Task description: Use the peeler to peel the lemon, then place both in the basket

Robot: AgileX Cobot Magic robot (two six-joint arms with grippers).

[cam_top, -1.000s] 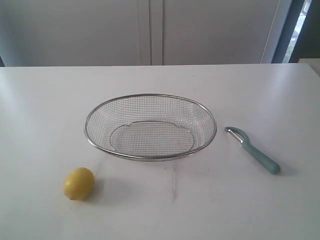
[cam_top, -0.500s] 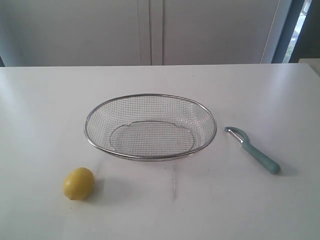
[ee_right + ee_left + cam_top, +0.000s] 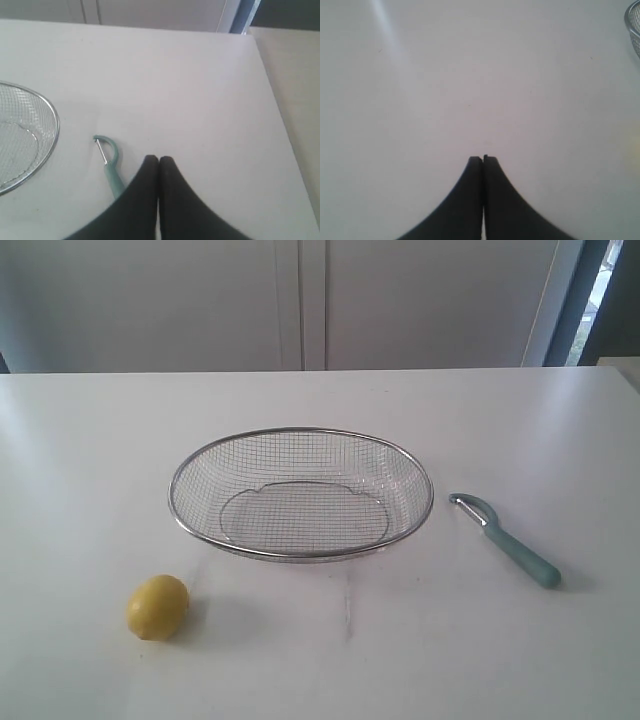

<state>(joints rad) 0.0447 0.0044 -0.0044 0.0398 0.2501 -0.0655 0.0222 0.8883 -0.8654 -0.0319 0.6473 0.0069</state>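
The yellow lemon [image 3: 158, 607] lies on the white table near the front left. In the middle stands the silver wire-mesh basket [image 3: 300, 432], with nothing in it. The teal-handled peeler [image 3: 508, 541] lies flat to the basket's right, blade head toward the back. Neither arm shows in the exterior view. My left gripper [image 3: 483, 159] is shut over bare table, with a sliver of the basket's rim [image 3: 633, 25] at the frame's edge. My right gripper [image 3: 159, 160] is shut and holds nothing; the peeler [image 3: 109, 159] lies well below and beyond its fingers, and the basket [image 3: 50, 125] is farther off.
The white table [image 3: 520, 420] ends at a back edge before pale cabinet doors [image 3: 300, 300]. In the right wrist view the table's side edge [image 3: 280, 115] runs close by, with floor beyond.
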